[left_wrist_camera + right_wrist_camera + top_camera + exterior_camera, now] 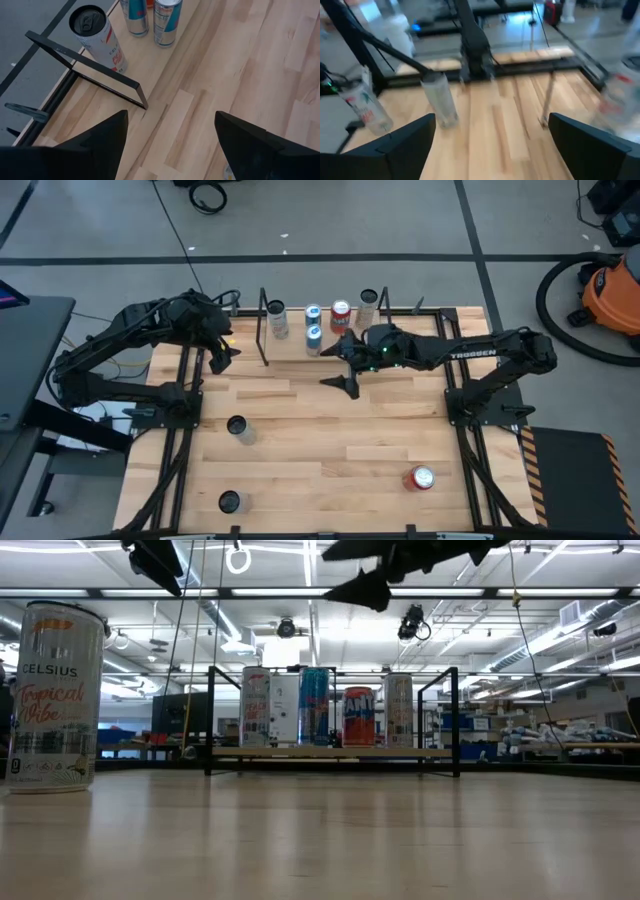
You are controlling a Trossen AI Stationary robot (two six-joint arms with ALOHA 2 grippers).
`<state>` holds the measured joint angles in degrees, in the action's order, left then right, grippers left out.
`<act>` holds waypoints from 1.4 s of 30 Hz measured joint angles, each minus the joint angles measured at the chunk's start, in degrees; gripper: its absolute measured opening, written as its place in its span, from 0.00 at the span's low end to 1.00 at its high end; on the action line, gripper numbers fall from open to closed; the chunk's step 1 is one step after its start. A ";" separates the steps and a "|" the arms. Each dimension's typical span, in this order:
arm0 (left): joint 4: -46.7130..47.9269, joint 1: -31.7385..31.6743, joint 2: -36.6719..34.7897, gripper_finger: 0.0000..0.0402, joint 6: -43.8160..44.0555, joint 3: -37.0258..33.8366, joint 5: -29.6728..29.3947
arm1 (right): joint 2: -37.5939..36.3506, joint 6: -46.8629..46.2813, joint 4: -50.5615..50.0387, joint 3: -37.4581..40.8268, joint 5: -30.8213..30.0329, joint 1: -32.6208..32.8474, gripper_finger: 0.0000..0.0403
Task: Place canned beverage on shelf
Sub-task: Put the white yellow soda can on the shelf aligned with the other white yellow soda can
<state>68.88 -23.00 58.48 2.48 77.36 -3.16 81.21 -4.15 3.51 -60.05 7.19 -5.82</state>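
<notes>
1. Just in front of the shelf (345, 340), the right gripper (343, 364) hangs in the air with its two dark fingers spread wide and nothing between them; the right wrist view shows bare wood in the gap.
2. Closest to it is a blue-and-silver can (314, 339) standing upright on the shelf's front edge, just beside the upper finger; I cannot tell from above whether they touch.
3. Behind that can, along the shelf board, stand four more: a white can (277, 319), another blue-and-silver can (313, 315), a red can (340, 315) and a pale can (368, 306). In the low view the row reads white (256, 706), blue (314, 706), red (358, 716), pale (399, 710), all upright between the black end frames.
4. Room is left on the board between the white can and the blue-and-silver cans.
5. The left gripper (222, 350) hovers near the left end frame, fingers apart and holding nothing.
6. Out on the open table (330, 430), well apart from the shelf, two cans stand upright at centre-left (237, 427) and near the front edge (231, 501), and a red can (419, 478) sits toward the front right. Wide bare wood lies between them and the right gripper.
</notes>
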 joint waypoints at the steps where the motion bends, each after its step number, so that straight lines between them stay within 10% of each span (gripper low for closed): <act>1: -0.02 0.00 0.02 0.75 0.00 0.00 0.00 | 0.59 -0.07 1.73 -0.06 0.03 0.55 0.99; 27: 2.00 0.73 0.02 0.75 5.65 0.00 0.79 | 18.12 1.19 28.49 0.05 -0.31 7.96 0.97; 42: 6.36 19.12 1.43 0.75 22.51 0.09 -0.48 | 18.10 1.45 29.88 0.00 -1.21 8.76 0.97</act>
<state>75.24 -3.88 59.91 24.99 77.45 -3.64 99.31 -2.71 33.39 -60.05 5.98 2.94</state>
